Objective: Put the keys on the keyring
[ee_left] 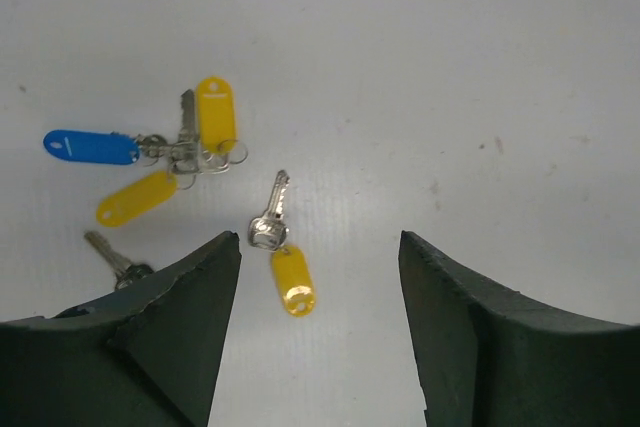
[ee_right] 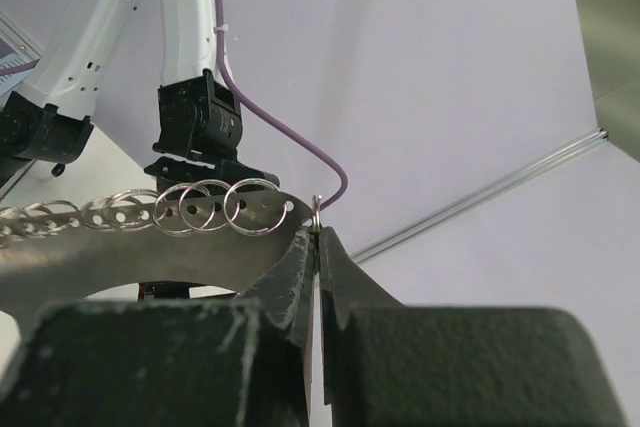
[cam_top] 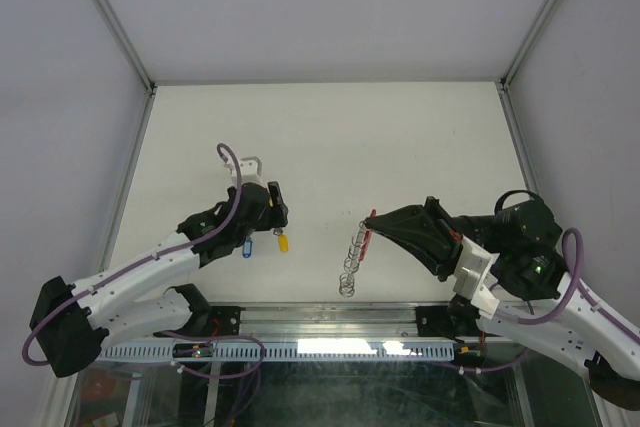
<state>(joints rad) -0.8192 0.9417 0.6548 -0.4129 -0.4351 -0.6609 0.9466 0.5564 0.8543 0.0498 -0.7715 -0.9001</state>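
Left gripper [cam_top: 272, 217] sits mid-left in the top view, just above the keys [cam_top: 282, 242]. The right gripper [cam_top: 373, 218], centre-right, pinches the keyring [cam_top: 352, 262], which trails toward the bottom edge. Only the left wrist view shows its fingers [ee_left: 170, 327] wide apart and empty, with keys scattered on the table [ee_left: 450, 67]. The right wrist view shows jaws clamped on the keyring's edge.

keys [ee_left: 270, 212]: bright silver metal, polished, with small glints
tags [ee_left: 292, 280]: smooth glossy plastic; the yellow ones look slightly translucent, and the blue one [ee_left: 90, 146], left of the lone key, is opaque with a soft sheen
keyring [ee_right: 210, 207]: thin shiny silvery metal rings; its red part [cam_top: 368, 232] looks like plastic
left hand [ee_left: 320, 252], fingers [ee_left: 170, 337]: dark, matt, grainy, rough at the edges
right hand [ee_right: 317, 242], fingers [ee_right: 350, 282]: matt black, pebbled
worktop [ee_left: 450, 67]: white, matt, smooth, a few specks
cable [ee_right: 270, 127]: smooth purple sleeve
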